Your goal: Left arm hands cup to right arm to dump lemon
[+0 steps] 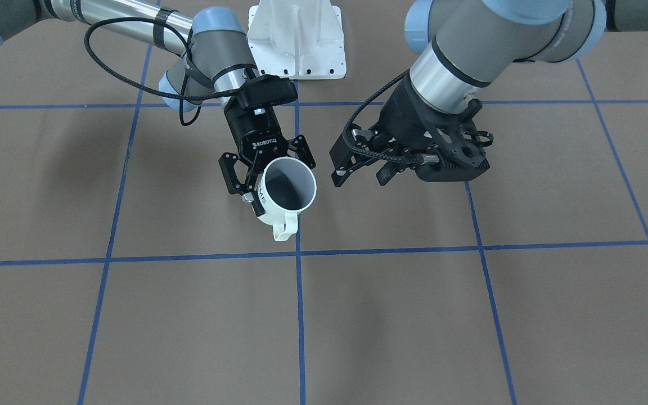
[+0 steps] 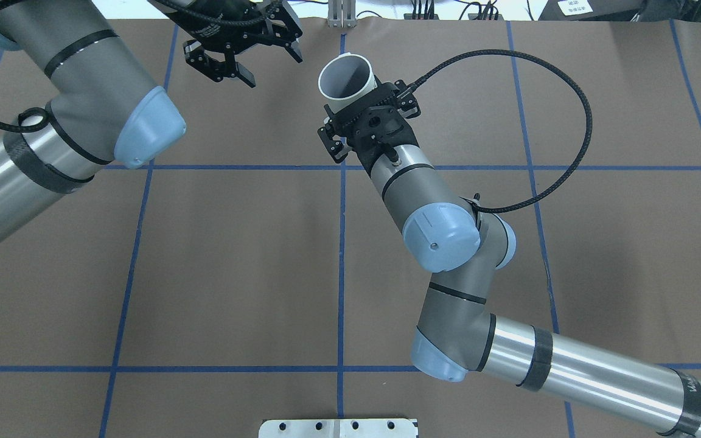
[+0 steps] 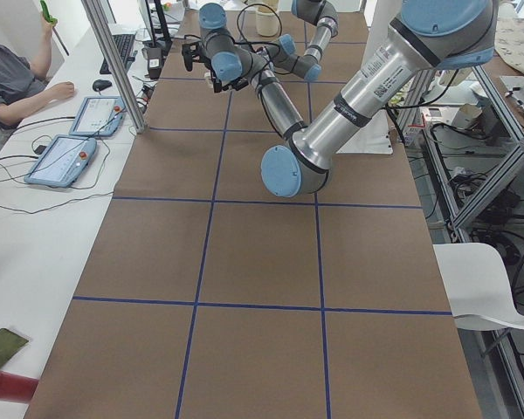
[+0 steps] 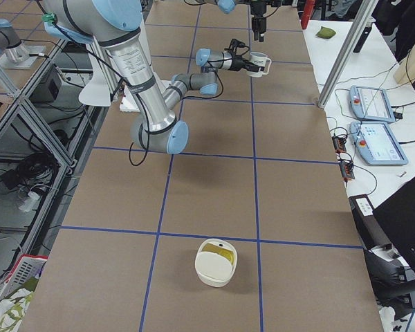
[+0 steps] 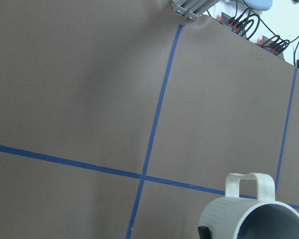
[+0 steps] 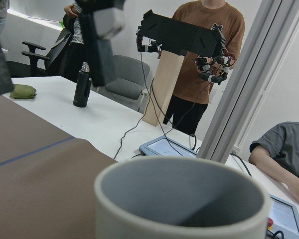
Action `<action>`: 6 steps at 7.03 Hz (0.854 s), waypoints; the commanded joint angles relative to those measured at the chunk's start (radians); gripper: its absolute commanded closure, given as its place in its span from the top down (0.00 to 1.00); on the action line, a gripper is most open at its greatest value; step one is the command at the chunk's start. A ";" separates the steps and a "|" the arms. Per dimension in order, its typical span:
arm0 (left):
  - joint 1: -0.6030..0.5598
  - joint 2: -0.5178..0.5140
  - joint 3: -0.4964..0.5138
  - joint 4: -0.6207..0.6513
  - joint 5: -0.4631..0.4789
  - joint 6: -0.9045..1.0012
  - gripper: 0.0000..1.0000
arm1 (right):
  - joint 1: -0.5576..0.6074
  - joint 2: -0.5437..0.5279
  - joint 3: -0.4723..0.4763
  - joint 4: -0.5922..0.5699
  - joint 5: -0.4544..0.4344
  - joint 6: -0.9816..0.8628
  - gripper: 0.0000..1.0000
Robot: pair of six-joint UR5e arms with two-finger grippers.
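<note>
Handover looks still under way: the slim grey right arm's black ROBOTIQ gripper clamps the small white handled mug in the air, mouth tilted, while the thick left arm's black gripper hangs spread just beside it, not touching. No lemon shows inside. Tipping should wait until the mug is over the white bowl well down the table, then go slowly.

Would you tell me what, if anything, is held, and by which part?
The right end effector grips the white mug by its body, handle free; the left end effector is empty.
</note>
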 commanded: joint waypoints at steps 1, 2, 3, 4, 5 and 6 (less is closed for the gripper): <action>0.023 -0.008 0.010 -0.010 0.000 0.000 0.71 | -0.001 0.005 0.001 0.000 0.001 -0.054 0.12; 0.031 -0.010 0.008 -0.011 0.000 0.000 0.68 | -0.001 0.006 0.001 0.000 0.004 -0.071 0.15; 0.034 -0.021 0.008 -0.011 0.000 0.000 0.67 | -0.001 0.009 0.001 0.000 0.006 -0.100 0.17; 0.037 -0.021 0.010 -0.016 0.000 0.000 0.64 | -0.001 0.014 0.001 0.000 0.008 -0.111 0.17; 0.045 -0.021 0.011 -0.017 0.000 0.000 0.63 | -0.002 0.015 0.001 0.000 0.005 -0.111 0.18; 0.048 -0.021 0.011 -0.020 0.000 0.000 0.60 | -0.005 0.015 0.001 0.000 0.000 -0.111 0.18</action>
